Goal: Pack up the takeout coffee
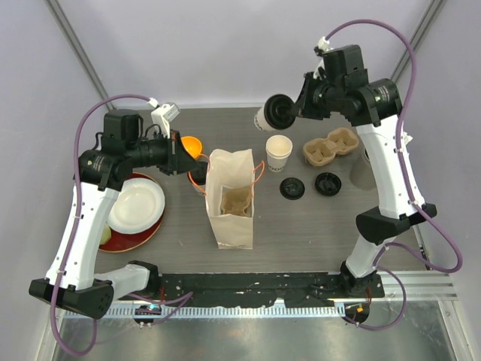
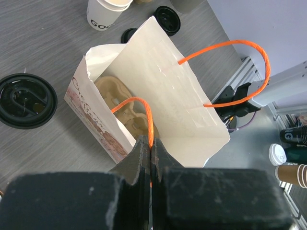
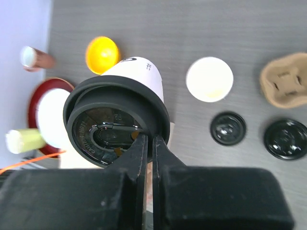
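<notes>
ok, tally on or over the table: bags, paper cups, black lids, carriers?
Bag: 1
Paper cups: 3 (held cup, open cup, lidded cup beside the bag)
Black lids: 4 (two fitted, two loose)
Carriers: 2 (one bagged, one loose)
Total: 10

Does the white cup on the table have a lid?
No, that cup is open on top; a black lid lies loose beside it.

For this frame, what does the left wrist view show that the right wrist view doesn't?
Only left wrist: the left gripper pinching the paper bag's orange handle, and a cardboard carrier inside the bag. Only right wrist: the right gripper clamping the lidded cup by its lid rim, a yellow bowl, a second carrier. Both: the open white cup and loose black lids.
</notes>
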`<state>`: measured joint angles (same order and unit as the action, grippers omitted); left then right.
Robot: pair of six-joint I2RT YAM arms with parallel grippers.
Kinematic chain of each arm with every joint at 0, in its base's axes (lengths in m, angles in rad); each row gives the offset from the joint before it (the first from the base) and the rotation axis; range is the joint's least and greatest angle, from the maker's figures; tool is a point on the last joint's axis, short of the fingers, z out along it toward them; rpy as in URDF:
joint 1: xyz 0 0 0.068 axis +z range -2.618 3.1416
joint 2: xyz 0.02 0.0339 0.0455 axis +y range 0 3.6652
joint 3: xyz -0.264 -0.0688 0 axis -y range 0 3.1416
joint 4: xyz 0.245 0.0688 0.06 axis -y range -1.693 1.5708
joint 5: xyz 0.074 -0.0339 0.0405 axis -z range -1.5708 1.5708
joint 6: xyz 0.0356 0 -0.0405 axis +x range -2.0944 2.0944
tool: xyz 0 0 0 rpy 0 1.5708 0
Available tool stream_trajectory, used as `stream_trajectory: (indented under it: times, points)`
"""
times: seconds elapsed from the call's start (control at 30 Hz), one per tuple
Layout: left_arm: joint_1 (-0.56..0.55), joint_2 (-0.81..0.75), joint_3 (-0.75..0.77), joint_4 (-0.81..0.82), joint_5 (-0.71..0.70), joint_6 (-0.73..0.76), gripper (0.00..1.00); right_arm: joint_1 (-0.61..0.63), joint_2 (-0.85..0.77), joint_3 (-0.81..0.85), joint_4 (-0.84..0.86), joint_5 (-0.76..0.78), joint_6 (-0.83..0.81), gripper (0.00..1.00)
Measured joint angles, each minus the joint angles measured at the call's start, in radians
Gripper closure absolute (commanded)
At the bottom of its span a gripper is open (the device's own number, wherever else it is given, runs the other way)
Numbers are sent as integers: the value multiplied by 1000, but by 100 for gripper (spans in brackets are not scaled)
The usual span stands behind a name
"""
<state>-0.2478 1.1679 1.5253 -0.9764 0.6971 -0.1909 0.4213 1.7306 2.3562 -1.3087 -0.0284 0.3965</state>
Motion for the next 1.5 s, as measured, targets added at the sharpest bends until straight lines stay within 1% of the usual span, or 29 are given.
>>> stream_trajectory:
  times: [0.03, 0.1, 0.2, 0.3, 0.37, 0.43, 0.57, 0.7, 0.8, 0.9, 1.03, 1.27, 1.5]
  points:
    - [0, 0, 0, 0, -1, -4, 100, 0, 18, 69, 1, -16, 26, 99]
    - [0, 0, 0, 0, -5, -9, 100, 5, 24, 110, 21, -37, 55, 99]
    - [0, 0, 0, 1, -13, -12, 100, 43, 12, 91, 98, -89, 84, 99]
    - [0, 0, 0, 1, -27, -15, 100, 141, 16, 52, 139, -135, 79, 99]
    - [0, 0, 1, 1, -44, -16, 100, 193, 35, 54, 118, -166, 68, 99]
    - [-1, 0, 5, 1, -58, -16, 100, 221, 54, 63, 79, -181, 45, 99]
    - [-1, 0, 9, 2, -70, -16, 100, 235, 68, 66, 2, -190, 0, 99]
    - [-1, 0, 9, 2, -72, -19, 100, 261, 70, 74, -35, -142, -43, 99]
    - [-1, 0, 9, 7, -72, -23, 100, 302, 90, 92, -47, -91, -62, 99]
    - [-2, 0, 9, 8, -72, -34, 100, 352, 149, 127, -51, -54, -70, 99]
    - [-6, 0, 9, 11, -70, -39, 100, 385, 214, 105, -51, -24, -78, 99]
    - [-8, -3, 7, 34, -66, -45, 100, 386, 243, 27, -60, 40, -92, 99]
    - [-10, -19, -7, 44, -57, -45, 100, 391, 289, 6, -61, 100, -93, 99]
